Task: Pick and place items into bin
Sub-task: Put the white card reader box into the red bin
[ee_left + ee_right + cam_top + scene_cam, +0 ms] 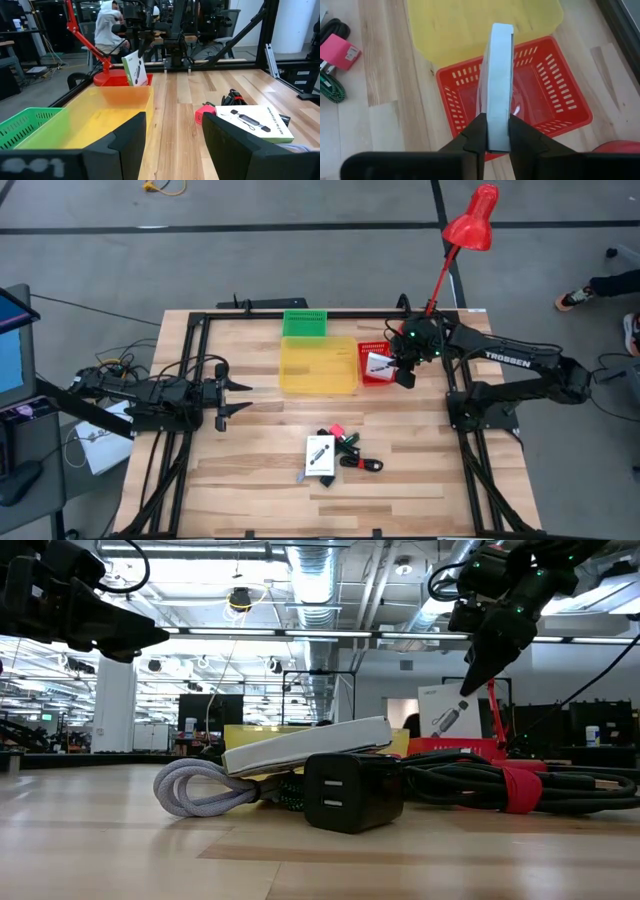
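Upright — package (499, 85) over red basket (555, 95)

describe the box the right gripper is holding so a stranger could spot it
Find the yellow bin mid-table, then the red basket touching its right side. The right gripper pinches a thin white box upright over that basket; the other white box lies flat among the cables.

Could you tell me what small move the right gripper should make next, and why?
Probably open and let go: the right gripper grips a white box on edge directly over the red basket, so it should drop inside.
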